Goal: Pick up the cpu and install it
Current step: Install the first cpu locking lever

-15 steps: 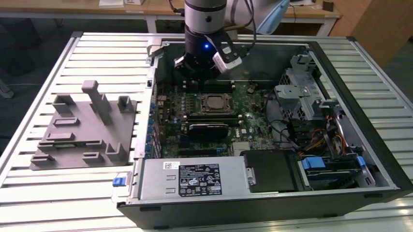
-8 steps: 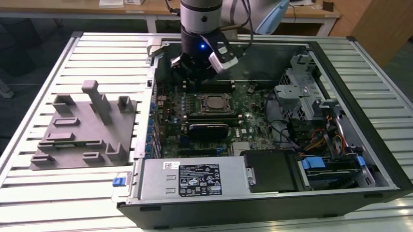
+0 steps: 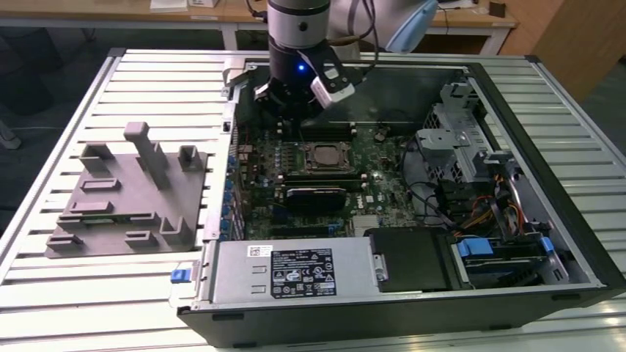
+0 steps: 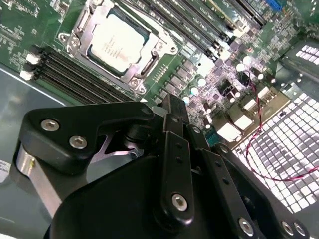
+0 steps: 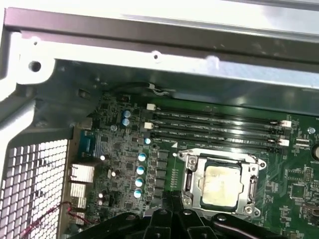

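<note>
Tabletop [image 3: 98, 308] of pale slats, wooden desks [image 3: 196, 15] behind, bears the computer case [image 3: 391, 323]; gripper [image 5: 172, 200] closed, empty, near the socketed cpu [image 5: 219, 185].

A slatted table [image 3: 577, 95] bears a grey tray [image 3: 117, 213] (moulded) and computer case [image 3: 391, 312].

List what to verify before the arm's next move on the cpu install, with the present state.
1. cpu inside the socket frame: ok, seen in both wrist views.
2. cpu fully seated and flat: cannot tell.
3. Socket latch locked: cannot tell.
4. gripper off the cpu: ok, it sits beside the socket over the board.
5. Red wire away from the socket: ok, it runs by the grille.
</note>
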Controlling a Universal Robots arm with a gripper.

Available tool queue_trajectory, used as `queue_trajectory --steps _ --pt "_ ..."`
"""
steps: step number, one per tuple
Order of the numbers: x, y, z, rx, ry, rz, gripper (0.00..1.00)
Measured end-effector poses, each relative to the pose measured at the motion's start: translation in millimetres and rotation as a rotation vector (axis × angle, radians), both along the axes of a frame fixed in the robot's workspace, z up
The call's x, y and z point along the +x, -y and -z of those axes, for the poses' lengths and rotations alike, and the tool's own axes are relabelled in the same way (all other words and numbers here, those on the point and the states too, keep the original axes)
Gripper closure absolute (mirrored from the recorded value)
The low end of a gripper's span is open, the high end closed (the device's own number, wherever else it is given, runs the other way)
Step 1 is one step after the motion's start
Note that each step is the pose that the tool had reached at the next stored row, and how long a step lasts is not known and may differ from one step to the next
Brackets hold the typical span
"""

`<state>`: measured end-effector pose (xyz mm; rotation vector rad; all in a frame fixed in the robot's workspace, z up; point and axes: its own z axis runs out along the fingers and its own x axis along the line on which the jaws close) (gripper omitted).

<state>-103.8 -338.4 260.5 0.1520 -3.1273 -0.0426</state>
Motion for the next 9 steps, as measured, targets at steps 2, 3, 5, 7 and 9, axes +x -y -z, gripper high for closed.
queue_trajectory --steps 2,3,5,7,9 --pt "-1.8 -2.2 0.0 0.0000 0.0000 0.000 0.89" --pt "-2.5 -3.7 0.0 0.0000 0.0000 0.000 0.89" --pt "-3.6 -6.4 0.0 -0.0001 -0.0001 -0.001 0.89" --pt "-4.4 -9.2 0.0 0.0000 -0.0001 -0.001 0.89" --pt "-5.1 -11.2 0.0 -0.0001 -0.0001 -0.001 0.89"
